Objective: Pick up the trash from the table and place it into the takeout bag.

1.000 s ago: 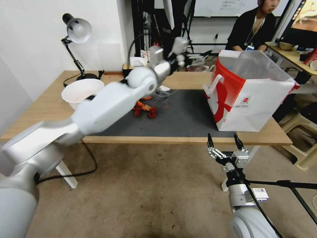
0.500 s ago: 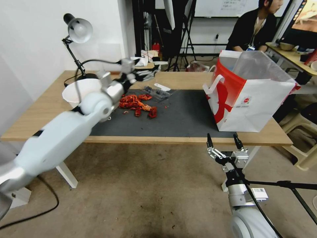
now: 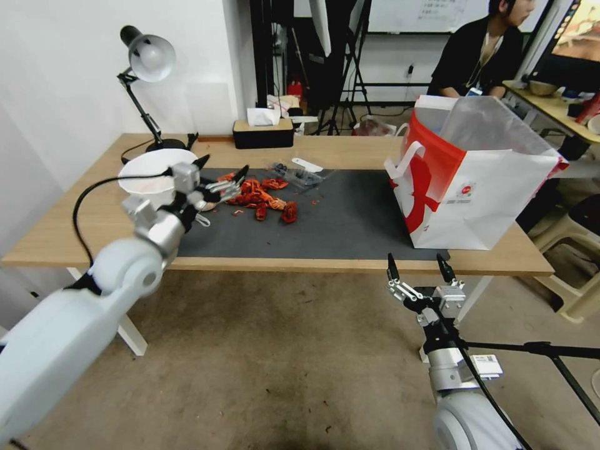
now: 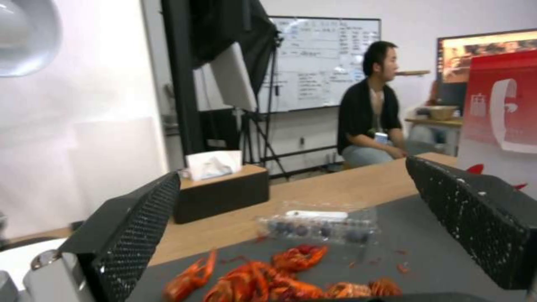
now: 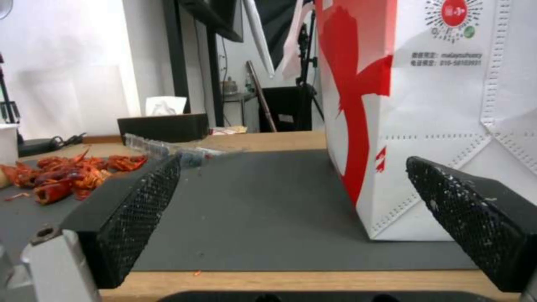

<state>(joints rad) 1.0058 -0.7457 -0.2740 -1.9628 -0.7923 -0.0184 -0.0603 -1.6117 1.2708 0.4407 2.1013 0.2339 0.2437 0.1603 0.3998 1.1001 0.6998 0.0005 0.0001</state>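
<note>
The trash (image 3: pixel 259 195) is a loose heap of bright red-orange crayfish shells, claws and broken pieces, lying on the dark grey mat (image 3: pixel 350 219) toward the left part of the light-wood table (image 3: pixel 94 206), with a few small red crumbs scattered beside it. Just behind the heap lies a clear plastic packet (image 3: pixel 299 175) holding dark round pieces and a white strip. A white bowl (image 3: pixel 150 175) stands at the mat's left edge. The left gripper (image 3: pixel 220 175) hovers in front of the heap, its jaws spread wide and empty. The takeout bag (image 3: pixel 475 181), white with broad red panels, a small red logo and a clear liner, stands upright on the mat's right end. The right gripper (image 3: pixel 417 270) hangs above table height near the table's front edge, jaws apart, holding nothing.
</note>
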